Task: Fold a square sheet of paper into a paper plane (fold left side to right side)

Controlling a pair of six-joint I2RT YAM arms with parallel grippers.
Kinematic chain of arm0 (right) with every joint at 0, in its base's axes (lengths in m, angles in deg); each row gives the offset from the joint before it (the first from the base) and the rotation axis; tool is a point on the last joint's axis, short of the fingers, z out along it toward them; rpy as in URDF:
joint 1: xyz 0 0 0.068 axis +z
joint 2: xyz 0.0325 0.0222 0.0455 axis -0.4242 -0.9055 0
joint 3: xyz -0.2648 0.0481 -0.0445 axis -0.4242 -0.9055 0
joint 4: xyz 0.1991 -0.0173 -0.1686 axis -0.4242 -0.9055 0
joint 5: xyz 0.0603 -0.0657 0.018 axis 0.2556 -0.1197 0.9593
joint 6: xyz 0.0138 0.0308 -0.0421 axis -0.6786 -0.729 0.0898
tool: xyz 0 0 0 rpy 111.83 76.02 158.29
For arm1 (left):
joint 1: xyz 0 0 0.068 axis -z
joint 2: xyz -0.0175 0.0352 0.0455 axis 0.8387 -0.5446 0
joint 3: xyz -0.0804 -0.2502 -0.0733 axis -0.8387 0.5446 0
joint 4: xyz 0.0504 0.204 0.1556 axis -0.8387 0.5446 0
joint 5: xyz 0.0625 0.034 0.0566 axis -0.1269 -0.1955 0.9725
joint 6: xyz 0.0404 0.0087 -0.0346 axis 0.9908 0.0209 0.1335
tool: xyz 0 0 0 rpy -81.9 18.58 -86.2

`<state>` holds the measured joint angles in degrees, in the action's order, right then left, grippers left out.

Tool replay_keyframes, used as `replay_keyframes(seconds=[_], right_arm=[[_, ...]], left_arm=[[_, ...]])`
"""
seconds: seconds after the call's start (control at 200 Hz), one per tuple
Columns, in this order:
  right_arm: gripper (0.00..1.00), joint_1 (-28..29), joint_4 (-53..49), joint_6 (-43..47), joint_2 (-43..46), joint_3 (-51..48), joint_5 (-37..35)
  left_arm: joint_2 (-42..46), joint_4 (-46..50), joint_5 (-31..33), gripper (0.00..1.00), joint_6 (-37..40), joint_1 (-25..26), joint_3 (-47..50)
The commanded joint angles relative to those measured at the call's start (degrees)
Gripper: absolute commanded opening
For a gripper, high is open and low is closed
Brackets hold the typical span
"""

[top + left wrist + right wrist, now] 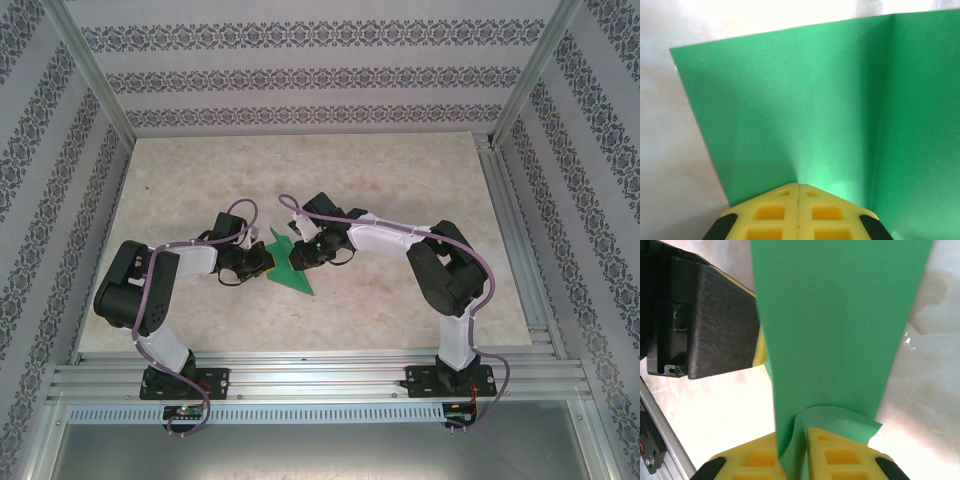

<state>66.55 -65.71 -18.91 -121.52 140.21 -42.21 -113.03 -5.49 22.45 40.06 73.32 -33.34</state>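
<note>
Top external: paper (291, 273), long axis near-to-far, pinched by left gripper (259, 263) and right gripper (301, 256) from opposite sides.

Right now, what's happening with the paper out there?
Both arms meet in the middle at the green paper, which is creased and partly raised, not a plane yet. The left gripper is shut at one edge, apparently pinching it. The right gripper has another edge between its fingers, where the paper curls.
</note>
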Motion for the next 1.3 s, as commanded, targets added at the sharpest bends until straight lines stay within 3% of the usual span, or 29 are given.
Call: replay_keyframes(seconds=[0.0, 0.425, 0.585, 1.294], right_arm=[[0.13, -0.66, -0.08, 1.33, -1.32, 2.33, 2.38], [0.15, -3.38, -1.44, 4.26, -6.74, 4.06, 8.21], [0.21, -4.32, -3.38, 6.32, -7.28, 5.67, 9.14], [0.39, -5.70, -8.53, 8.25, 0.31, 7.01, 10.31]], left_arm=[[-1.10, 2.55, 3.92, 0.01, 1.65, 0.65, -0.50], [-1.18, 3.60, 4.96, 0.01, 2.14, 0.63, -0.33], [-1.14, 3.61, 5.09, 0.01, 2.22, 0.63, -0.23], [-1.36, 3.33, 5.09, 0.01, 2.26, 0.62, -0.26]])
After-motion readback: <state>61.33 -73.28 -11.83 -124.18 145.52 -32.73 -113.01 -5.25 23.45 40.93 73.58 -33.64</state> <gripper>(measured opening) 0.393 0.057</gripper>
